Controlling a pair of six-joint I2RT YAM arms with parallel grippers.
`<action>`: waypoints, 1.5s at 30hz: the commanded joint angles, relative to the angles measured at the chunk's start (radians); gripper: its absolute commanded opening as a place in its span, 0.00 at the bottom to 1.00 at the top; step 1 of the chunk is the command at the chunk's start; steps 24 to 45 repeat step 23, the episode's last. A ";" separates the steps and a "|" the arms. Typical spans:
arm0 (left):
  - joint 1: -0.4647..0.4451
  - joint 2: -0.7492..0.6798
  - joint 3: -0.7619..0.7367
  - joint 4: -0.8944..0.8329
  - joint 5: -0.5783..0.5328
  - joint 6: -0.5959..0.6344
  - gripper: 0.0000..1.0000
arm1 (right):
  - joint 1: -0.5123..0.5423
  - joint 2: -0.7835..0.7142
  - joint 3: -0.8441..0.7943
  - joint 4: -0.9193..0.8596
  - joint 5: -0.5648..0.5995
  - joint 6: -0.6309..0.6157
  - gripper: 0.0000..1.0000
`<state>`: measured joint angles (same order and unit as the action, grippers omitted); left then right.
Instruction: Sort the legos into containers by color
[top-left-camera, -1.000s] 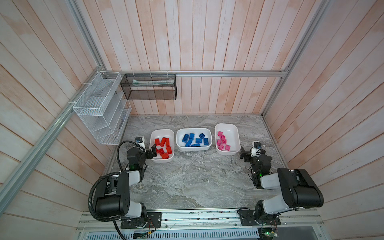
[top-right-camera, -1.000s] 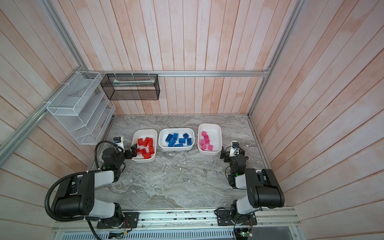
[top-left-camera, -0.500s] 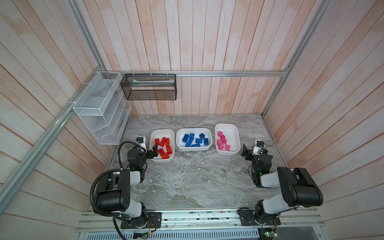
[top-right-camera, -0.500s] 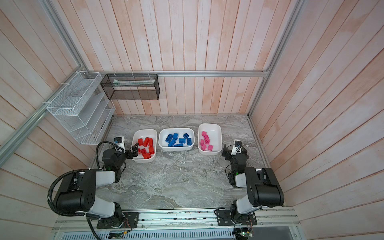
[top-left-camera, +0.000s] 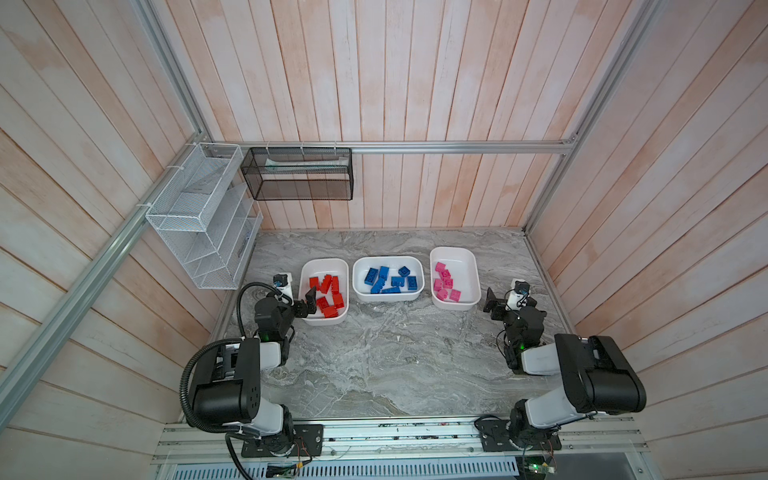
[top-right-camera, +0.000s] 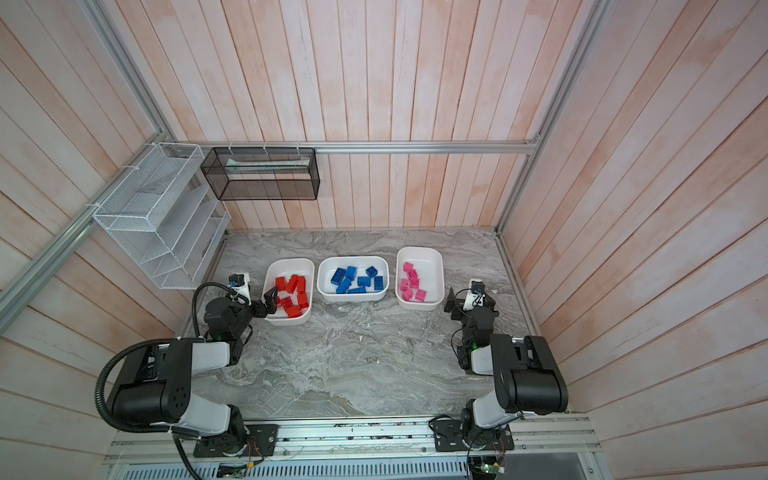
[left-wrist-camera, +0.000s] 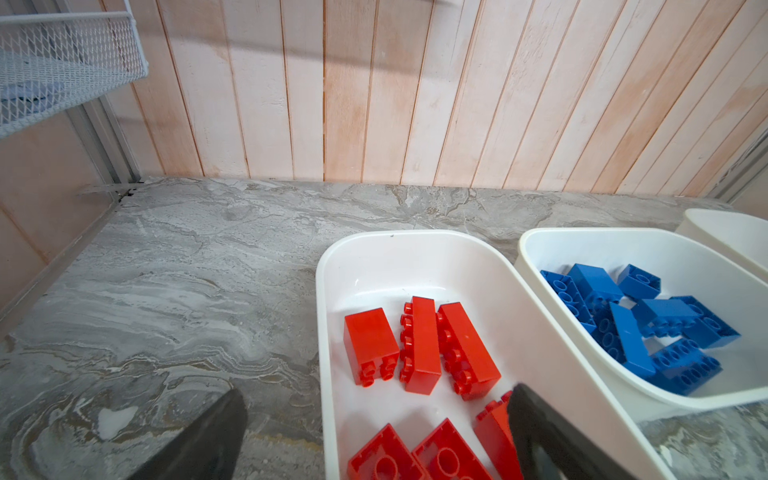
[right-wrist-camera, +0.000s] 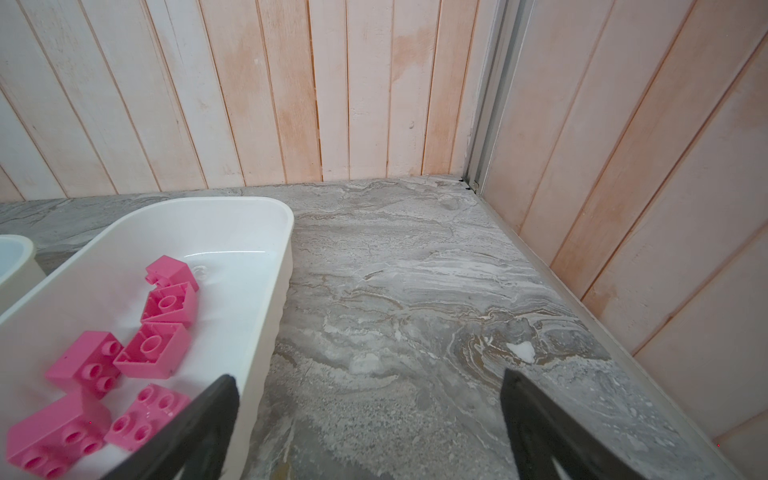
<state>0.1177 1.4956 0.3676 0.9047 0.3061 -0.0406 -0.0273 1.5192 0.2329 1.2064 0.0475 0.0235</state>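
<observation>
- Grey marbled worktop (top-left-camera: 374, 365) under three white tubs (top-right-camera: 352, 297), side by side in a row toward 12 o'clock in both top views.
- Red bricks (top-left-camera: 328, 293) in the 9 o'clock tub (top-left-camera: 323, 261), blue bricks (top-left-camera: 390, 280) in the middle tub (top-left-camera: 386, 296), pink bricks (top-left-camera: 445, 284) in the 3 o'clock tub (top-left-camera: 454, 249).
- One colour per tub, several bricks tipped on their sides or lying studs down.
- Left tool (top-left-camera: 308, 304) at the 7 o'clock corner of the 9 o'clock tub, jaws spread wide, gripping nothing.
- In the left wrist view, one finger (left-wrist-camera: 540, 432) above the red bricks, its mate (left-wrist-camera: 208, 432) above bare worktop, with the tub wall between them.
- Right tool (top-left-camera: 492, 305) just beside the 3 o'clock tub, off its 4 o'clock corner, jaws spread wide and empty.
- In the right wrist view, one finger (right-wrist-camera: 199, 428) at that tub's rim, its mate (right-wrist-camera: 548, 428) over bare worktop.
- White wire rack (top-left-camera: 199, 216) on the side wall at 10 o'clock, black mesh basket (top-left-camera: 299, 174) on the back wall at 11 o'clock, both hung above the worktop.
</observation>
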 joint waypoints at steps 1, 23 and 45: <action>0.002 -0.045 -0.020 0.029 0.015 0.018 1.00 | -0.004 -0.043 0.009 -0.026 0.016 0.012 0.98; 0.002 -0.029 -0.025 0.053 0.020 0.020 1.00 | -0.004 -0.026 0.017 -0.032 0.117 0.055 0.98; 0.002 -0.029 -0.025 0.053 0.020 0.020 1.00 | -0.004 -0.026 0.017 -0.032 0.117 0.055 0.98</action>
